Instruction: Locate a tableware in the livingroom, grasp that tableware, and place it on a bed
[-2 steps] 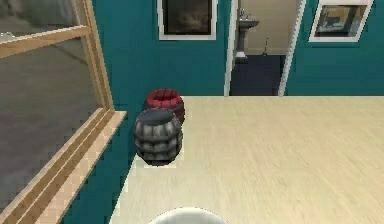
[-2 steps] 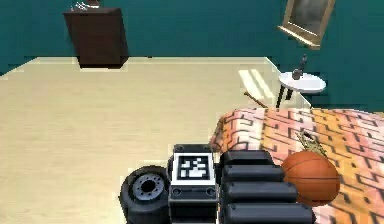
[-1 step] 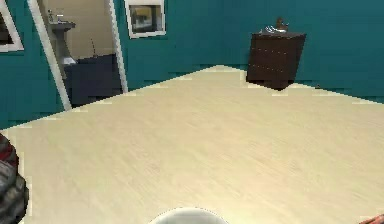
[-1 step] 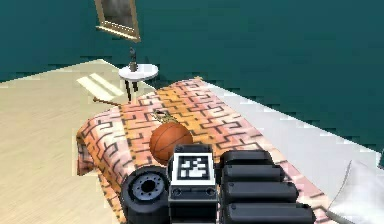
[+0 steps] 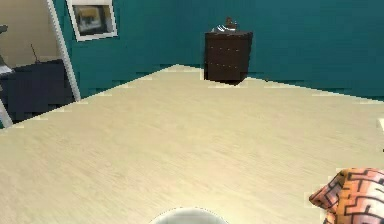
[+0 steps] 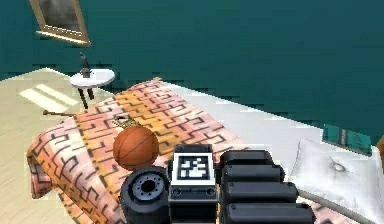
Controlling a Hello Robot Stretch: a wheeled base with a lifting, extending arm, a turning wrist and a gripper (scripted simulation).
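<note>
At the near edge of the bed (image 6: 250, 125), in the arm side view, the gripper (image 6: 148, 192) shows as a dark round body against the patterned blanket (image 6: 90, 140). Its fingers do not stand out from that body, so we cannot tell how they are set or whether they hold anything. We can pick out the tableware in the forward view; it is a pale, round, bowl-like piece at the bottom centre.

An orange ball (image 6: 135, 146) lies on the blanket just beyond the gripper. A white pillow (image 6: 335, 165) sits well off to the right. Farther left, a small round white tabletop (image 6: 92, 77) carries a dark object (image 6: 85, 68) too small to name, and a framed picture (image 6: 62, 20) hangs on the teal wall above it.

In the forward view a corner of the blanket (image 5: 350, 198) shows at the right, with pale floor (image 5: 180, 130) running to a dark dresser (image 5: 228, 55) in the far corner.

We judge the placing step is in hand, since we are parked alongside the bed with the arm reaching over it. The next move calls for a flat patch of blanket apart from the ball and a low, gentle set-down, as the soft cover could tip whatever lands on it.
</note>
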